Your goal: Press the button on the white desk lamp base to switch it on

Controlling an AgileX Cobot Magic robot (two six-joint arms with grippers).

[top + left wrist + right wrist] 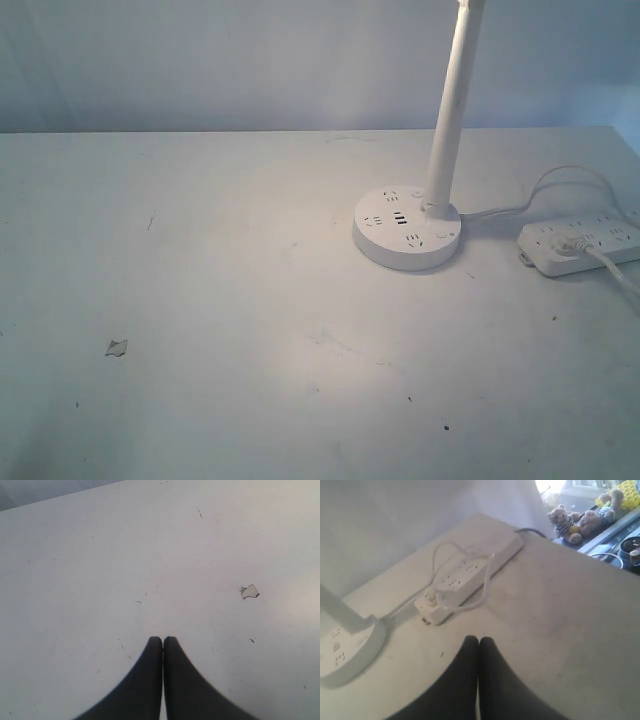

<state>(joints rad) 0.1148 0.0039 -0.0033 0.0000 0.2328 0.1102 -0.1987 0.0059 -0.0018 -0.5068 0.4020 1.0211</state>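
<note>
The white desk lamp base (pixel 407 231) is a round flat disc with sockets and USB ports on top, right of the table's middle. Its white pole (pixel 451 105) rises out of frame. A warm pool of light lies on the table in front of it. The base's button is too small to make out. In the right wrist view the base (pixel 345 650) shows at the edge, well apart from my right gripper (pixel 479 640), which is shut on nothing. My left gripper (pixel 163 640) is shut and empty over bare table. Neither gripper shows in the exterior view.
An oblong white power strip (pixel 580 246) with a plug and cable lies right of the lamp base, also seen as the power strip (pixel 470 572) in the right wrist view. A small torn chip (pixel 117 347) marks the table at left. Stuffed toys (pixel 575 520) sit beyond the table's edge.
</note>
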